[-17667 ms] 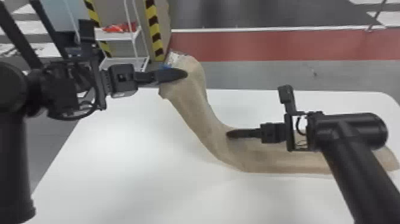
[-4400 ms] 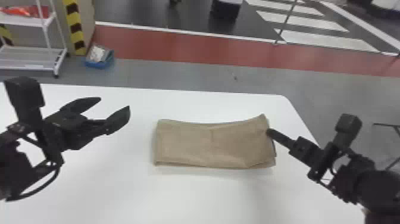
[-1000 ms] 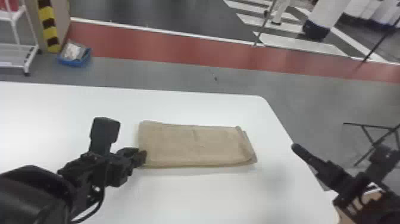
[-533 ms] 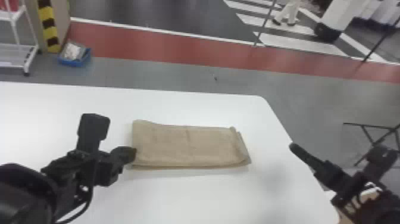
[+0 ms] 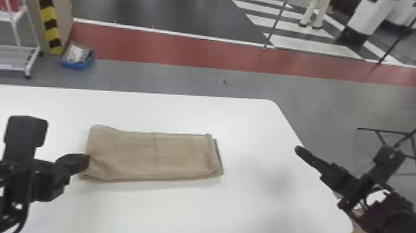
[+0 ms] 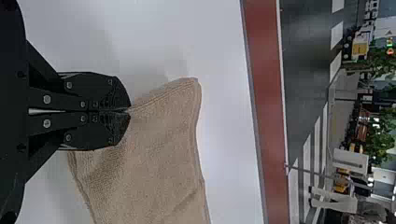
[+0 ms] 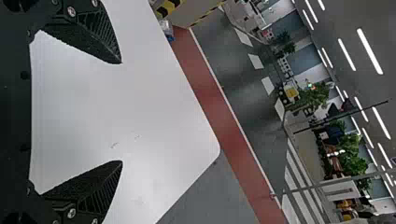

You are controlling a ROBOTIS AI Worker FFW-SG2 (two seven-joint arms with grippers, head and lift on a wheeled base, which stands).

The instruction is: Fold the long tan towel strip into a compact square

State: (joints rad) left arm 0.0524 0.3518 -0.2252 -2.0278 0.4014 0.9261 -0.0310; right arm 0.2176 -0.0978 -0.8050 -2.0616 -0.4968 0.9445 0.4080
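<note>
Towel strip, tan and folded into a flat oblong, is borne by the white worktop, lengthwise from left to right. Around it, grey floor is spread, bordered by a long red band; beyond that, a dark floor area is marked with white stripes. The worktop is finished with a rounded far right corner. At the far left, a wheeled white rack is placed beside a post banded in yellow and black. At the strip's right end, stacked layers are left slightly uneven. Its left edge is clamped in the left pincer, while the right pincer is held with its fingers spread apart, near the worktop's right edge. Near the post, a blue bin is set on the floor.
</note>
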